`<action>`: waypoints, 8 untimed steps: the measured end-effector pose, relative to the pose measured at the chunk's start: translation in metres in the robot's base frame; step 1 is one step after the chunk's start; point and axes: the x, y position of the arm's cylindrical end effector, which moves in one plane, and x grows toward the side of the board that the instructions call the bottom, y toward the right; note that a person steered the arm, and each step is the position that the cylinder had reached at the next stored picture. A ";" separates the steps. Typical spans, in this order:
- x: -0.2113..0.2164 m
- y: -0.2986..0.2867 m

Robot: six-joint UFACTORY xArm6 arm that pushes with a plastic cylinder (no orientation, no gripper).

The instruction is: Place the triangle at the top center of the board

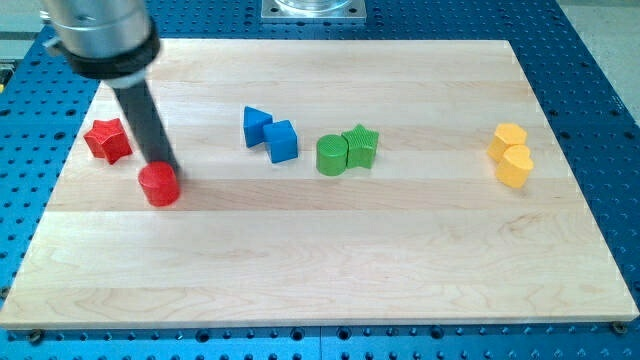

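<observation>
My tip holds nothing, having no jaws; it stands just right of the red star, touching the red cylinder below it. The blue triangle lies well right of my tip, touching the blue cube. Risk: a careless approach drags the cylinder or shoves the cube along.

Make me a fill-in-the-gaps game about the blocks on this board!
1. My tip sits right at the top of the ___ cylinder.
2. The blue triangle touches the blue ___ on its right.
3. The green star is beside the green ___.
4. The two blocks nearest the view's right are ___.

Missing words: red; cube; cylinder; yellow
</observation>
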 end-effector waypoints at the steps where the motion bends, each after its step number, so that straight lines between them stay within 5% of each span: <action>1: -0.001 0.023; 4: -0.018 0.024; 6: -0.091 0.080; 8: -0.055 0.065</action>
